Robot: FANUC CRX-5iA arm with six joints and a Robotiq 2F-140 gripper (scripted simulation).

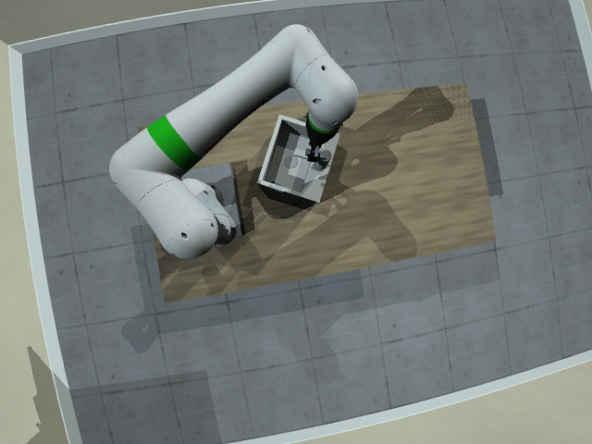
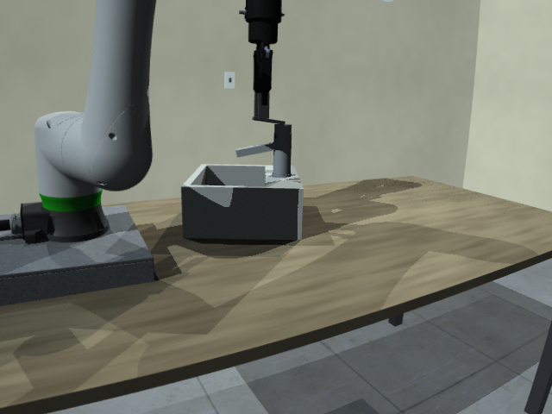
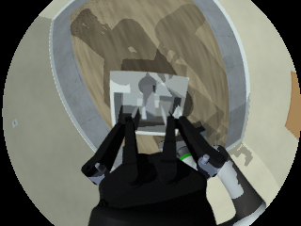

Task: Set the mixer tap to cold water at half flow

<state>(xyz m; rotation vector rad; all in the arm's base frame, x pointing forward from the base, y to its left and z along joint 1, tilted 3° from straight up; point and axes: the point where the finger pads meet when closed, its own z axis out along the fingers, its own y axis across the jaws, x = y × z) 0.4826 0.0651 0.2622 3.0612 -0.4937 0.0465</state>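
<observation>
A grey mixer tap (image 2: pixel 281 151) stands on the back rim of a white-rimmed sink box (image 2: pixel 241 204) on the wooden table. Its spout (image 2: pixel 254 150) reaches out over the basin. The dark lever (image 2: pixel 269 120) lies nearly flat on top of the tap and points out along the spout side. My gripper (image 2: pixel 260 113) hangs straight down, with its fingertips at the lever's free end. The fingers stand partly apart; I cannot tell if they touch the lever. The wrist view shows the two fingertips with a gap between them over the sink (image 3: pixel 150 102). The red and blue dots are not visible.
The arm's base sits on a grey block (image 2: pixel 66 258) at the table's left, close to the sink. From above, the arm's upper link (image 1: pixel 229 100) stays clear of the sink. The table edge (image 2: pixel 356 321) runs along the front.
</observation>
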